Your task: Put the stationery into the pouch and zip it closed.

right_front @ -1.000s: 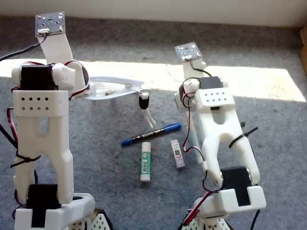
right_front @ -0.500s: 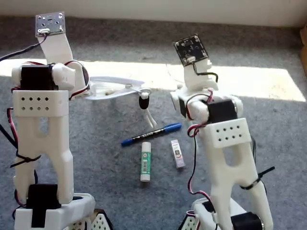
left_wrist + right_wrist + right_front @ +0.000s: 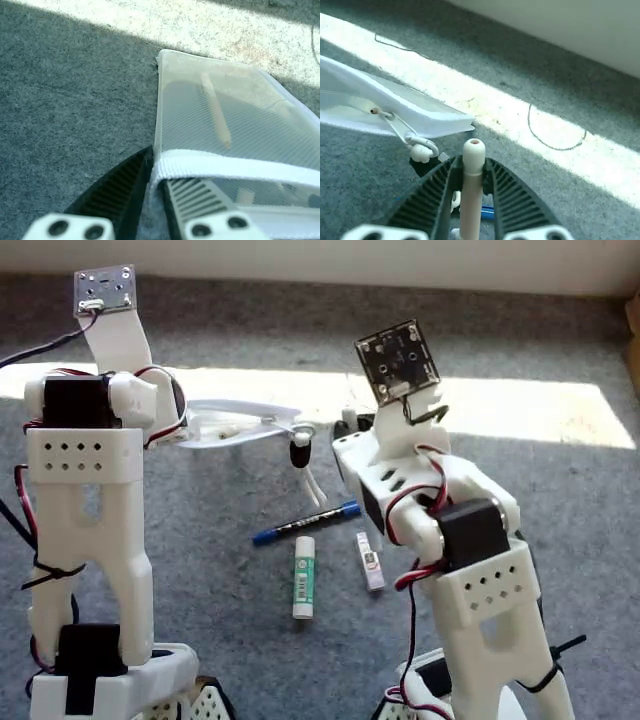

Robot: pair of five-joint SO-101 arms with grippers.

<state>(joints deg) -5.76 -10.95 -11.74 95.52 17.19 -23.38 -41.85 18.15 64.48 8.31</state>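
The translucent white pouch lies on the grey carpet with its mouth toward the right arm. My left gripper is shut on the pouch's white band; a beige pencil lies inside. My right gripper is shut on a cream stick, held just short of the pouch's open end. The zip pull hangs at that end. A blue pen, a green-and-white glue stick and a small eraser lie on the carpet between the arms.
A black-and-white piece hangs off the pouch's end near the pen. The right arm leans over the pen's cap end. A sunlit strip crosses the carpet behind the pouch, and a wall stands beyond it.
The right arm has risen and swung left toward the pouch's open end, and now covers the pen's cap. The left arm, the pouch and the loose items have stayed put.
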